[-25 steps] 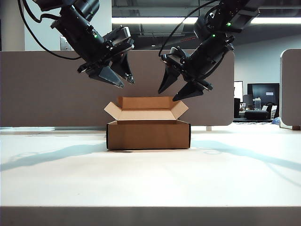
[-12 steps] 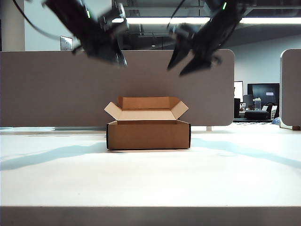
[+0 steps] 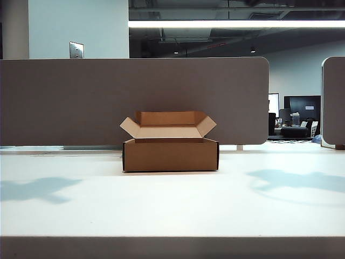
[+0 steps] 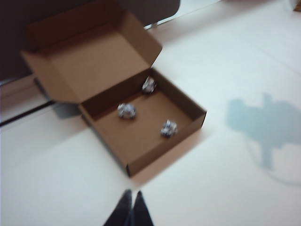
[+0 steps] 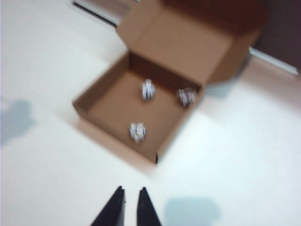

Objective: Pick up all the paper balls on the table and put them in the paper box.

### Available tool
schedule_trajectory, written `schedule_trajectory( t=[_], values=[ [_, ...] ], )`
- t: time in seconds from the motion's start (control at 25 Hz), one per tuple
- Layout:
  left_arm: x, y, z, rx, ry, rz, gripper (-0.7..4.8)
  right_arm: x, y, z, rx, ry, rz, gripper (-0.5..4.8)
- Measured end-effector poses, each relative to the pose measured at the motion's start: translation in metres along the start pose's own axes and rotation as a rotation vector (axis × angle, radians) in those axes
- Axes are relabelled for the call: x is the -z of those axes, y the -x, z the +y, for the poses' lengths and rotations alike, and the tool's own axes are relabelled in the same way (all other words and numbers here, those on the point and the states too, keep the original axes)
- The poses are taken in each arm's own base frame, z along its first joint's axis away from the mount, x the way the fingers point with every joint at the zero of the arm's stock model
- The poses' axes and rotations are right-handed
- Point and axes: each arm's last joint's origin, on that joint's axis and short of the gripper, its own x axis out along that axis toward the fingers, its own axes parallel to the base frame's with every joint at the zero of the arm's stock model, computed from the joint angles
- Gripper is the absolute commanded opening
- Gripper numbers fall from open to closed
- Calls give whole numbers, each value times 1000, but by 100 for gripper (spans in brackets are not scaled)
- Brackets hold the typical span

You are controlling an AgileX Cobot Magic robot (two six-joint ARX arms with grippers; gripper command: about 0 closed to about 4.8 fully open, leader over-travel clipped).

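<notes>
Brown cardboard, the box (image 3: pixel 170 154) sits mid-surface (image 3: pixel 172 205) with all three balls (image 4: pixel 126 111) inside. Both arms have lifted out of the exterior view since a second ago. Left claw (image 4: pixel 130 209) is pinched closed, empty; right claw (image 5: pixel 130 205) nearly closed, empty. Looks finished to me.

So that's three paper balls (image 4: pixel 126 110) (image 4: pixel 169 128) (image 4: pixel 149 84) total, all sitting in one cardboard box (image 4: pixel 165 147) on one white table (image 3: pixel 172 202). Two grippers too, the left gripper (image 4: pixel 130 208) and the right gripper (image 5: pixel 128 203).
</notes>
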Motion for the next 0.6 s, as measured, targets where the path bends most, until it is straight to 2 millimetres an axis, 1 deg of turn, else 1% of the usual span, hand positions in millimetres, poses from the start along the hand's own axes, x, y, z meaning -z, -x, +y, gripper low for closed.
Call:
schedule_trajectory(
  t=[0.12,0.16,0.24,0.28,0.4,0.44,0.56,0.6],
  values=[
    [27,26,-9,-27,11,-6,-6,21,28,13,41,13,-25,48],
    [38,34,-12,-30,24,-11,-6,29,41,18,59,17,-35,47],
    [53,45,-17,-32,49,-13,-6,45,62,27,110,24,-57,32],
    [65,50,-19,-47,57,-21,-6,55,71,32,146,25,-66,26],
    [100,61,-25,-97,67,-12,-6,82,85,40,242,4,-52,19],
    [109,64,-27,-101,68,-16,-6,90,87,41,278,-4,-56,19],
    [136,69,-32,-105,67,-41,-6,123,97,49,382,-30,-86,22],
    [154,70,-35,-111,60,-95,-6,140,103,55,414,-30,-141,22]
  ],
)
